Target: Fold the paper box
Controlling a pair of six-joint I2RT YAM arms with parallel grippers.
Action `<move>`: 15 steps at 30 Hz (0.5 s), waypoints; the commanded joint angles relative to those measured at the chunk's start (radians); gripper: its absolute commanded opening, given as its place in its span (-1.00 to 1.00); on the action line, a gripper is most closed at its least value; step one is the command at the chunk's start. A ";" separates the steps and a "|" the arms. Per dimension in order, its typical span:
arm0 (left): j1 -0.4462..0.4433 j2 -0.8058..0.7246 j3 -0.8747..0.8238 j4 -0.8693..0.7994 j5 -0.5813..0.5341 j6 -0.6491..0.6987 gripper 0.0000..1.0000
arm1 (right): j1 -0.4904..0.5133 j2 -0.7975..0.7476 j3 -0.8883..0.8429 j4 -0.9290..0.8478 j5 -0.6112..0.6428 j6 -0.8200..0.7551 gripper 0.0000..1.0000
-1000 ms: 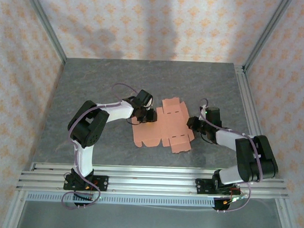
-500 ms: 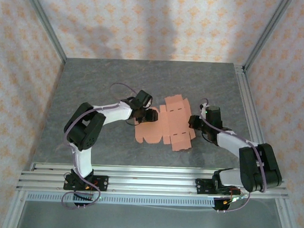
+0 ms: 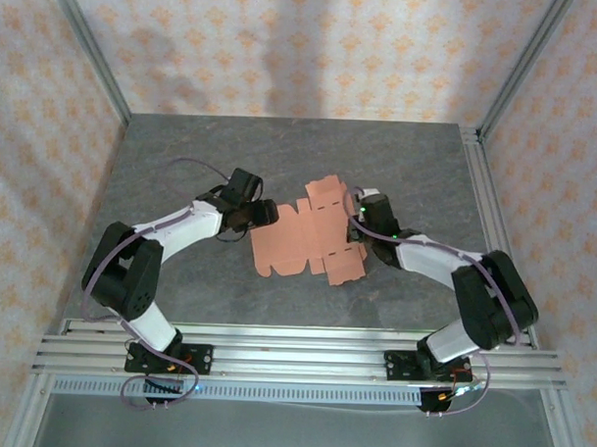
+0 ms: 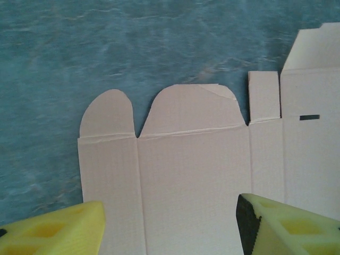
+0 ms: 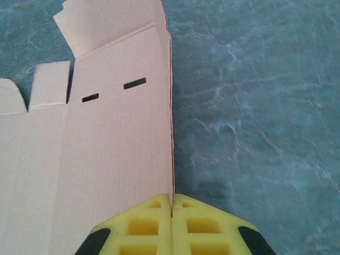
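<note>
The left gripper [image 3: 264, 213] has backed off leftward, jaws now released over the left end of the paper box [image 3: 303, 241], which lies flat on the worktop [image 3: 183, 161] with its long axis running left-right. The right gripper [image 5: 171, 212] keeps its jaws clenched on the right edge.

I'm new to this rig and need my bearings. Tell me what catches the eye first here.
The salmon paper box stands out first: a flat, unfolded die-cut sheet with rounded flaps and four slots, lying between the two tools. The yellow right tool is shut on the sheet's right edge. The left tool hangs open over the left panels, one jaw on each side.
</note>
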 commanded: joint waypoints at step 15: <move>0.042 -0.073 -0.056 -0.011 0.007 -0.074 0.90 | 0.274 0.300 0.235 -0.016 0.673 -0.264 -1.00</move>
